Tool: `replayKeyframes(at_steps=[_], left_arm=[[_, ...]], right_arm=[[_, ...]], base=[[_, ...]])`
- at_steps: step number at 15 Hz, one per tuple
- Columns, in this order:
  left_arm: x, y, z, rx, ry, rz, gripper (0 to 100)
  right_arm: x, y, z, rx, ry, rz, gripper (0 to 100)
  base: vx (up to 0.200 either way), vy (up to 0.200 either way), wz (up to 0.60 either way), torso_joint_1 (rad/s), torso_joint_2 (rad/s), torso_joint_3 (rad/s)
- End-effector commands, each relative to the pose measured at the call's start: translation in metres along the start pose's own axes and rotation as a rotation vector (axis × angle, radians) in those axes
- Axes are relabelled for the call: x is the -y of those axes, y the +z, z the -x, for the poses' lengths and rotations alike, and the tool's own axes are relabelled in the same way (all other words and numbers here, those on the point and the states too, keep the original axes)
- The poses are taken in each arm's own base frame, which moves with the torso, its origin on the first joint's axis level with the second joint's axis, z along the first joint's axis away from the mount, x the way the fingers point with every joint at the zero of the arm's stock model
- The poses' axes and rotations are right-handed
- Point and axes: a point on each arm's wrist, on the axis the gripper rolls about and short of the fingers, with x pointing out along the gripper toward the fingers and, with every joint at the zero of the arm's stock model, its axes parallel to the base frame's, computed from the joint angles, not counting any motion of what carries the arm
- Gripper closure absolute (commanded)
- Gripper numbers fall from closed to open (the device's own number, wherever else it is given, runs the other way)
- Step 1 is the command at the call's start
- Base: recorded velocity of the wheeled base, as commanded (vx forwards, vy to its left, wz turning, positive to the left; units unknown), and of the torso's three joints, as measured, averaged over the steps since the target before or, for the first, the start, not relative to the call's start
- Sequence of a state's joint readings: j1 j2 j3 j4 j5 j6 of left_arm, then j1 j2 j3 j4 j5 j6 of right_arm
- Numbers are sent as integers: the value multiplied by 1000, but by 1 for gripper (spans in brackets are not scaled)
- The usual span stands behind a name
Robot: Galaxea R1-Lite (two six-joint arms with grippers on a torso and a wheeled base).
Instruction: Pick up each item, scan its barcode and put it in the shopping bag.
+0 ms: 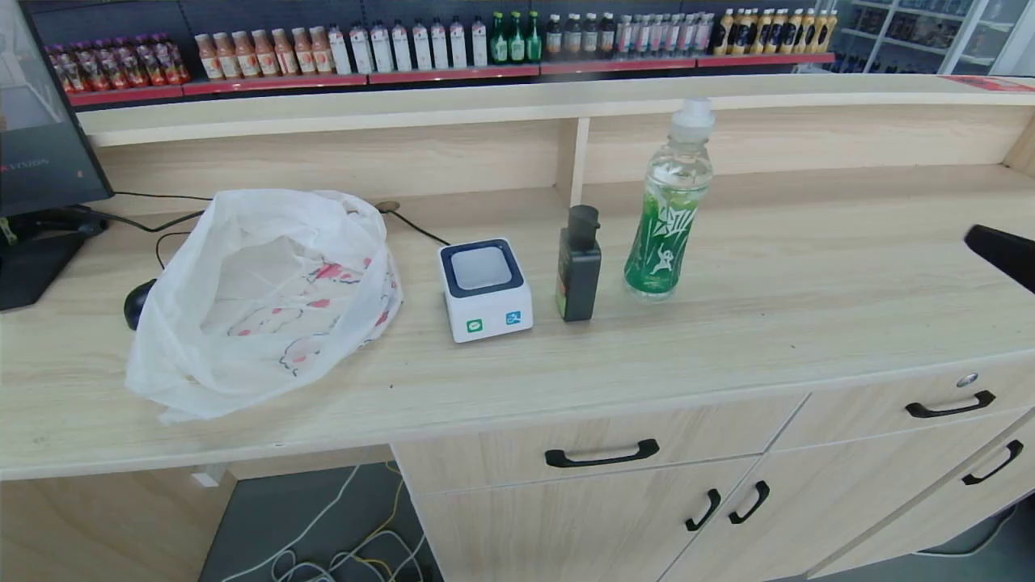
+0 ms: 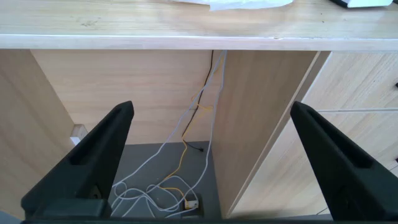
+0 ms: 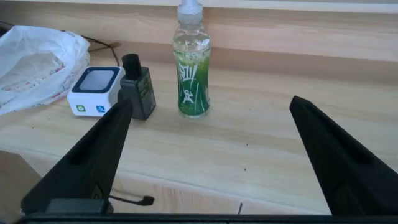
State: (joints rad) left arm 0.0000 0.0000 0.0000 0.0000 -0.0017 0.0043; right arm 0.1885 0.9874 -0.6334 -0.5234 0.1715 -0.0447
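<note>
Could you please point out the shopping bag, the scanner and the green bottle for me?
shopping bag [image 1: 267, 234], head view, on its white plastic wall.
scanner [image 1: 483, 269], head view, on its grey top window.
green bottle [image 1: 661, 242], head view, on its green label.

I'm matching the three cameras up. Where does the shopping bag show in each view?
Head view: the bag lies open on the counter, left of the scanner.
Left wrist view: a sliver of the bag sits on the counter, above the cables.
Right wrist view: the bag is beside the scanner, on the side away from the bottle.
Shared landmark: the counter.
</note>
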Motion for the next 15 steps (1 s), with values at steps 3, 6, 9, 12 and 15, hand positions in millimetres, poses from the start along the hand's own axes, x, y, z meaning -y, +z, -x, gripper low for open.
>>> replayKeyframes(at_steps=[3,6,9,12,15], left_arm=[[0,0,0,0,0,0,0],[0,0,0,-2,0,0,0],[0,0,0,-2,0,1,0],[0,0,0,-2,0,0,0],[0,0,0,-2,0,0,0]], right_arm=[[-14,-50,-101,-3,72,78,0],[-45,-60,-121,39,17,58,0],[-63,-68,-123,8,-87,43,0],[-84,-76,-130,7,-151,22,0],[-98,-91,-137,13,-141,16,0]], base=[[0,0,0,0,0,0],[0,0,0,0,0,0],[0,0,0,0,0,0],[0,0,0,0,0,0],[0,0,0,0,0,0]])
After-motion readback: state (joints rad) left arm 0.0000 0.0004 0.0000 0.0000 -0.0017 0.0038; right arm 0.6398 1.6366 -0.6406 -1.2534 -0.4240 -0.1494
